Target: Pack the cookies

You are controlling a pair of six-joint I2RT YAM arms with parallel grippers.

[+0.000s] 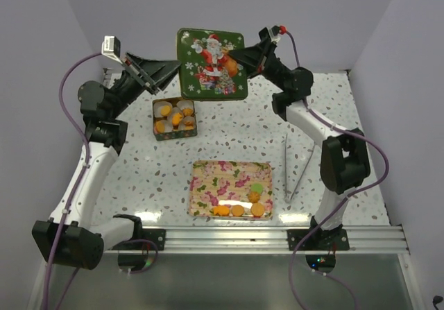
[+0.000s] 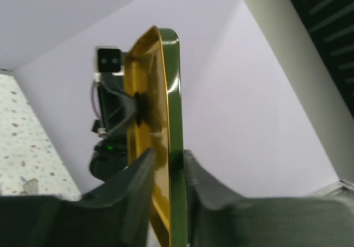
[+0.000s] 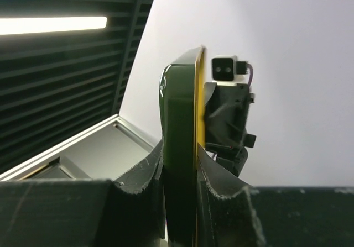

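Speckled white table (image 1: 347, 116). Cookies (image 1: 237, 211): small orange-brown rounds in a row on the floral tray (image 1: 222, 178), lower centre, one pale green; more in the green tin (image 1: 175, 136), centre left. Left gripper (image 1: 177, 71) is letting go of the Santa lid (image 1: 208, 64) as right gripper pinches its opposite edge, top centre.

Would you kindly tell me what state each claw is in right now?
Left claw: opening, letting go of the tin lid, at its left edge.
Right claw: closed on the same tin lid, at its right edge.
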